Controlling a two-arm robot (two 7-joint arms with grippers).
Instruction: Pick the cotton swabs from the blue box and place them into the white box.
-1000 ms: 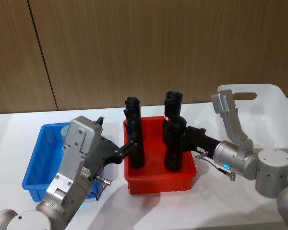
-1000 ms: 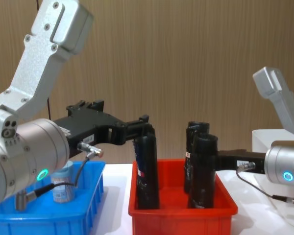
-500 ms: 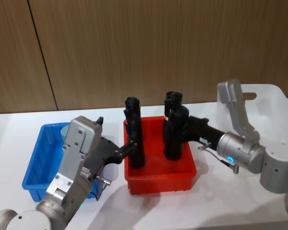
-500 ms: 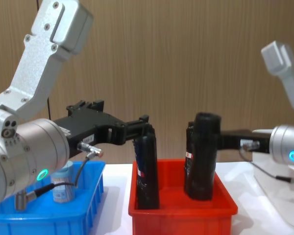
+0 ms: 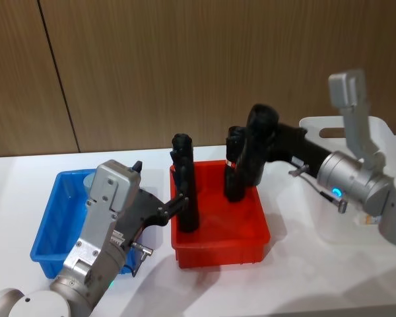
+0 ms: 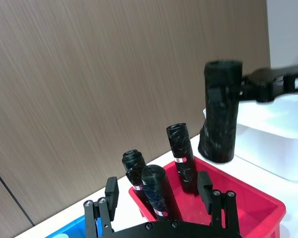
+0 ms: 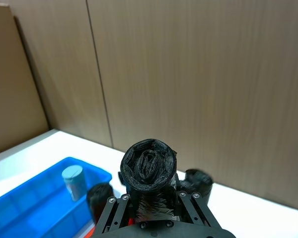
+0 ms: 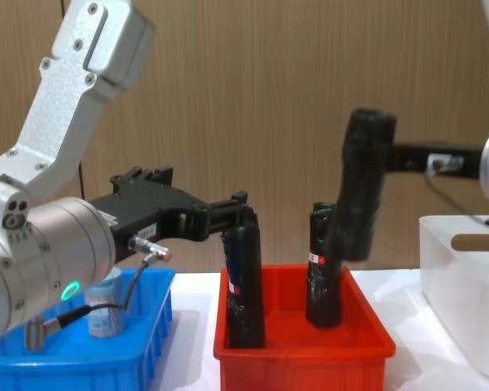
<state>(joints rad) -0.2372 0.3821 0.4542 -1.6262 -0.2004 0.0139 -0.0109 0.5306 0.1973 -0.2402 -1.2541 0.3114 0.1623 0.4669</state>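
Since a second ago, risen clear of red bin [image 5: 219, 232]: right tool [image 5: 272, 146] clenched on black tube [image 5: 257, 142], upper right; left tool [image 5: 177, 202] parted mid-frame, nearer cotton swabs [image 8: 104, 306] in blue box [image 5: 51, 228], lower left.

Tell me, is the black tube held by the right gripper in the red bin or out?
Out: the black tube hangs clear above the red bin.

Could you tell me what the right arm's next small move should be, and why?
Probably carry on sideways toward the white box: the right gripper holds a black tube lifted clear above the red bin, with the white box just to its right.
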